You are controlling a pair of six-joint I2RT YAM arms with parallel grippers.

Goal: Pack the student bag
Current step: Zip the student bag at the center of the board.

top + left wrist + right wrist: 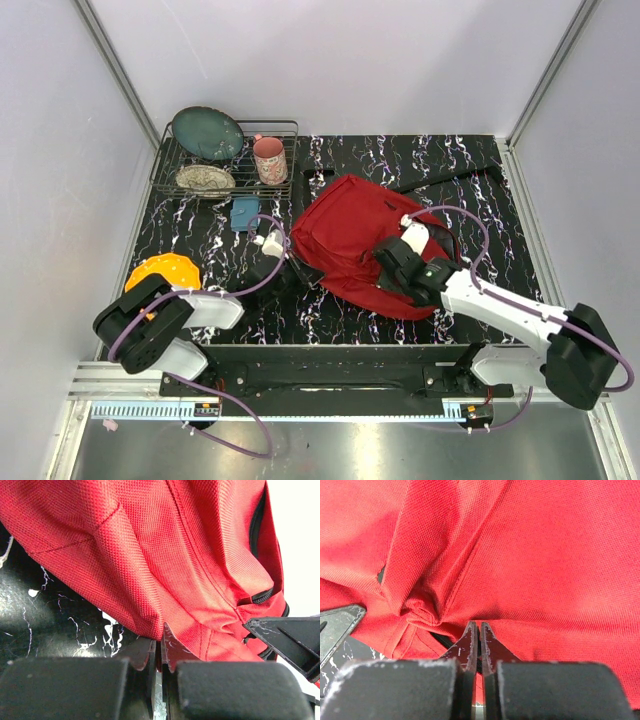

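Observation:
The student bag (345, 225) is a red fabric backpack lying flat in the middle of the black marbled table (200, 235), with a black strap (440, 180) trailing to the back right. My left gripper (292, 268) is at the bag's near left edge. In the left wrist view its jaws (161, 641) are shut on a fold of the bag's red fabric (175, 545). My right gripper (388, 256) is on top of the bag's near right part. Seen from the right wrist, it (479, 629) is shut on bunched red cloth (545, 555) beside a black zipper (442, 641).
A wire rack (285, 128) at the back left holds a teal plate (207, 132), a patterned dish (205, 180) and a pink cup (269, 160). A small blue object (244, 212) lies in front of the rack. An orange object (163, 270) sits at the table's left edge.

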